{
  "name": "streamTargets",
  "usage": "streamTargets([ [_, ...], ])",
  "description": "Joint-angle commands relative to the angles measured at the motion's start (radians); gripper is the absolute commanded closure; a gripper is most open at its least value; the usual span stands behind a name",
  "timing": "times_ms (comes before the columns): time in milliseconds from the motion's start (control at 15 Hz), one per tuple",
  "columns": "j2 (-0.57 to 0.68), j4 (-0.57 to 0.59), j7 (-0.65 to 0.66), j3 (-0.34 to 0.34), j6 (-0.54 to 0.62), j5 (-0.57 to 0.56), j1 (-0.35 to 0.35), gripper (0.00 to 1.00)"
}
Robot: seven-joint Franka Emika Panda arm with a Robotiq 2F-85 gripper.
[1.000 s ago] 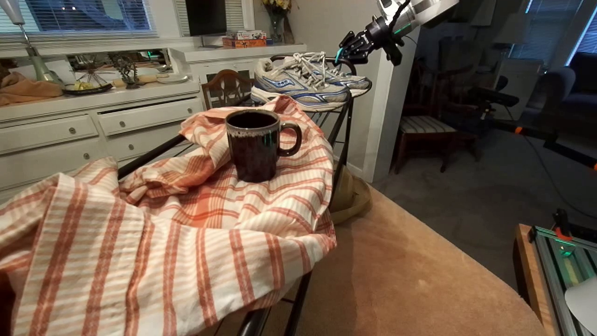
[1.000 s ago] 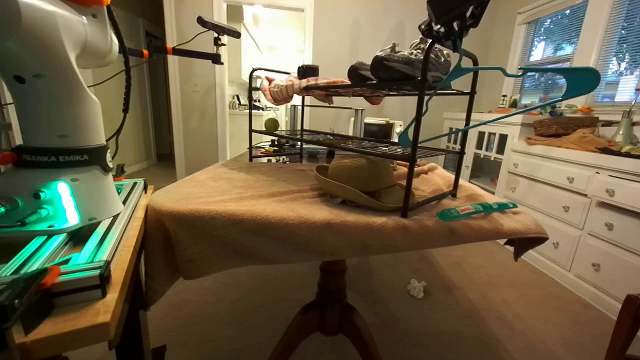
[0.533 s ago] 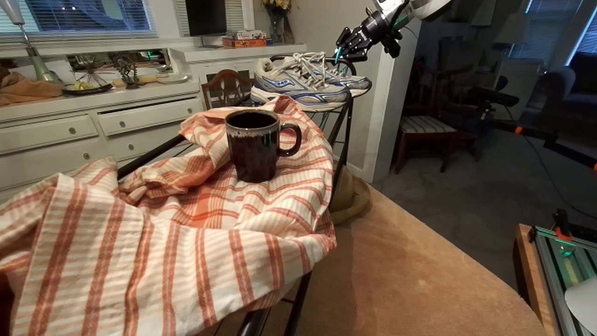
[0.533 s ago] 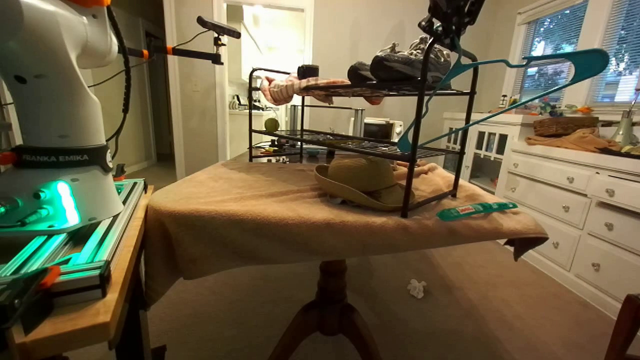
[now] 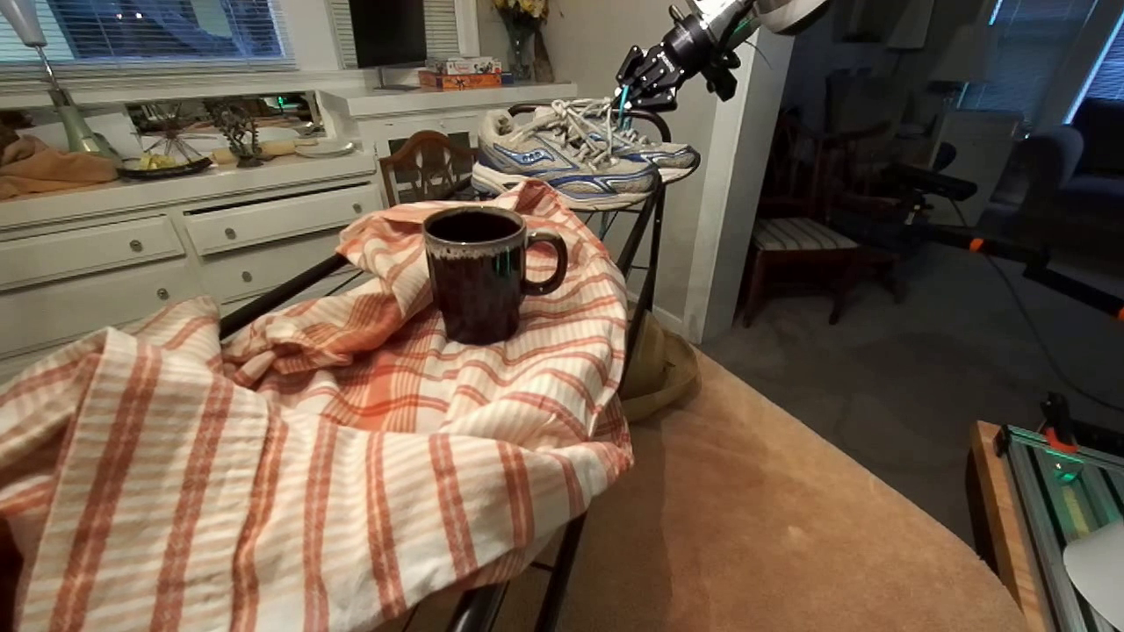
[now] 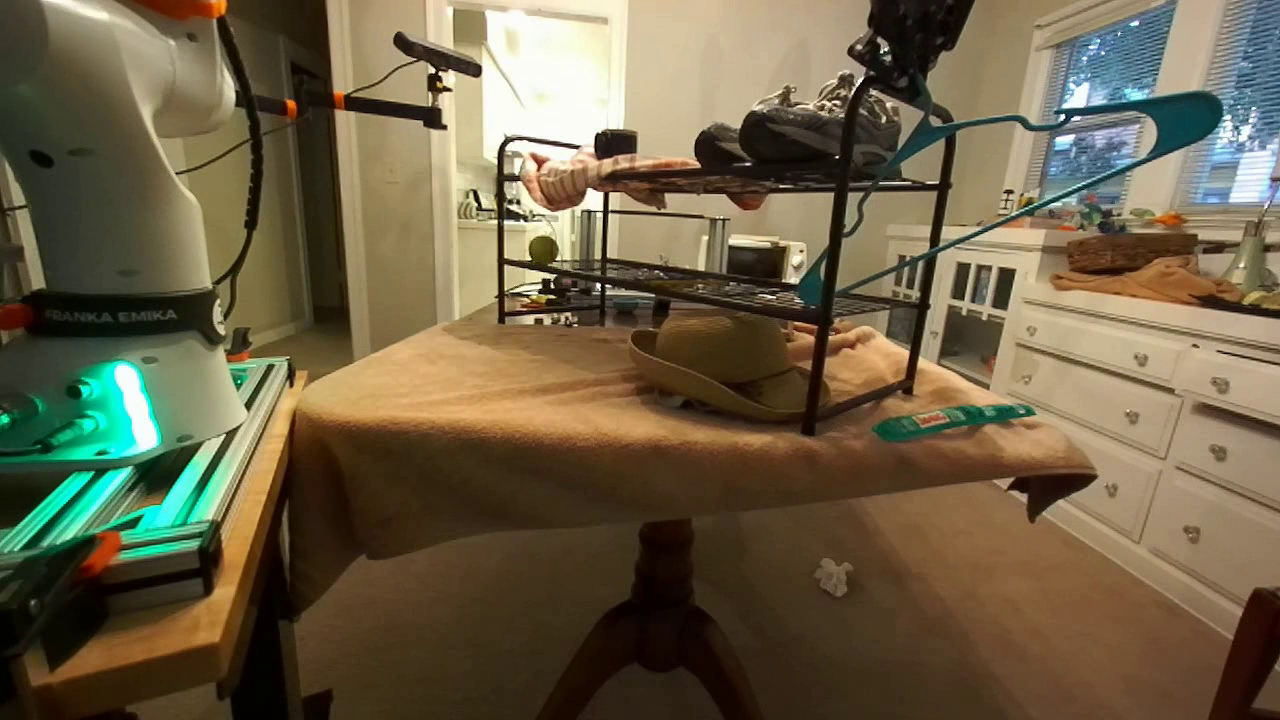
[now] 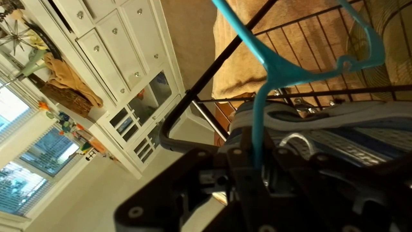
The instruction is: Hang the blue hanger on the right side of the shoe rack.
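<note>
The blue hanger [image 7: 283,74] hangs tilted from my gripper [image 7: 256,145], which is shut on its hook. In the wrist view one hanger arm crosses in front of a black bar of the shoe rack [image 7: 222,59]. An exterior view shows the gripper [image 6: 905,80] at the top of the rack's end frame [image 6: 822,360]. There the hanger's wide end [image 6: 1185,120] juts outward and its lower corner overlaps the post. Whether hanger and rack touch, I cannot tell. The gripper [image 5: 628,96] sits just beyond the shoes in an exterior view, and the hook's tip is hidden between the fingers.
Grey-blue sneakers [image 5: 571,162] occupy the top shelf close to the gripper. A dark mug [image 5: 479,281] stands on a striped cloth [image 5: 369,474] farther along it. Beneath the lower shelf lies a straw hat [image 6: 720,360]; a green packet [image 6: 950,420] rests on the tablecloth beside the rack.
The gripper has shifted a little over the rack end, toward the shoes. With it the hanger has tipped, its wide outer end swinging upward. The grip on the hook stays the same.
</note>
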Motion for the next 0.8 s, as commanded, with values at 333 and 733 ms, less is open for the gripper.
streamTargets([
  [333,0.117,0.131,0.014,0.037,-0.034,-0.054,0.002,0.94],
  [733,0.141,0.177,0.026,0.041,-0.024,-0.07,-0.004,0.44],
])
